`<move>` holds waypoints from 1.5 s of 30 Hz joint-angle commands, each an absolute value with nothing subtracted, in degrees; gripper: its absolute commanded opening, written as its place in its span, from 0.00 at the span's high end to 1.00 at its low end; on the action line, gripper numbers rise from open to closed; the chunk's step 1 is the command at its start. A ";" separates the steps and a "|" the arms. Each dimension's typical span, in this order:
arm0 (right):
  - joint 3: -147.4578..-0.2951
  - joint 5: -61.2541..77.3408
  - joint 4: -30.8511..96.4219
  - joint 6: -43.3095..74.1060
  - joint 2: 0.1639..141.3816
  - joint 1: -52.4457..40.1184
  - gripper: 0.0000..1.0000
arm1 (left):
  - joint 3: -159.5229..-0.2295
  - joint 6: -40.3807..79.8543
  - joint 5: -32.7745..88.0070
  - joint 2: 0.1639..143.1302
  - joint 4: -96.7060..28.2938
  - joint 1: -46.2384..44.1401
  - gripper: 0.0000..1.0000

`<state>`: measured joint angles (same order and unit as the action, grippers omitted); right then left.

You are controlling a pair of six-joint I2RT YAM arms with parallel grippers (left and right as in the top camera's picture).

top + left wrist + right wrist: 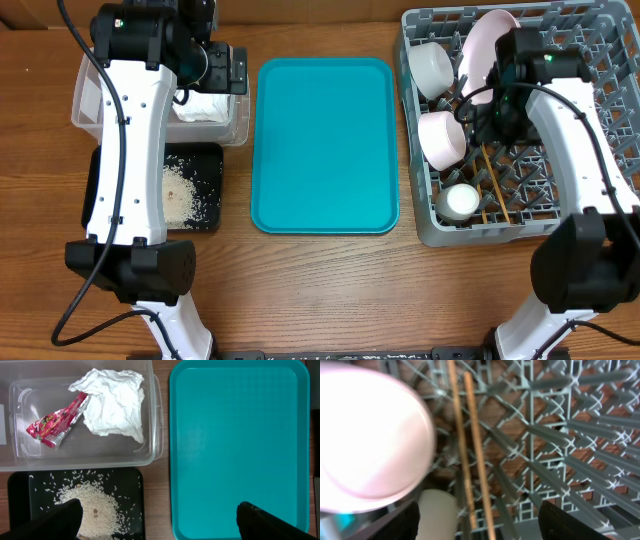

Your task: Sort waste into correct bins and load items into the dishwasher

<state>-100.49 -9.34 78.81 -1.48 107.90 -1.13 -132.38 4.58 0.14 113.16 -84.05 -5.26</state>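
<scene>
Left of the teal tray (235,445), tub (152,457) and black tray (20,487) are filled; right of it, the rack (620,110) is loaded.
Inside the tub lie napkin (114,402) and wrapper (52,424); rice (92,505) covers the black tray; chopsticks (475,445) rest on the rack's grid. Both left fingers (67,520) and right fingers (565,522) are spread, empty.

1. Overhead: bright, even light, soft shadows on surface (320,290), sharp.
2. Left wrist: sharp, faint sheen on teal tray (240,435).
3. Right wrist: soft focus throughout; near bowl (365,440) blown out, edges smeared.
</scene>
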 commanded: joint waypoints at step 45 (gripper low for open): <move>-79.00 3.90 43.83 2.37 60.18 -3.84 0.00 | -133.12 5.61 -0.45 113.14 -83.96 -5.69 0.01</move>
<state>-86.54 5.54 46.24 2.35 64.86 -4.12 -132.38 4.58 0.12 113.16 -84.05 -5.26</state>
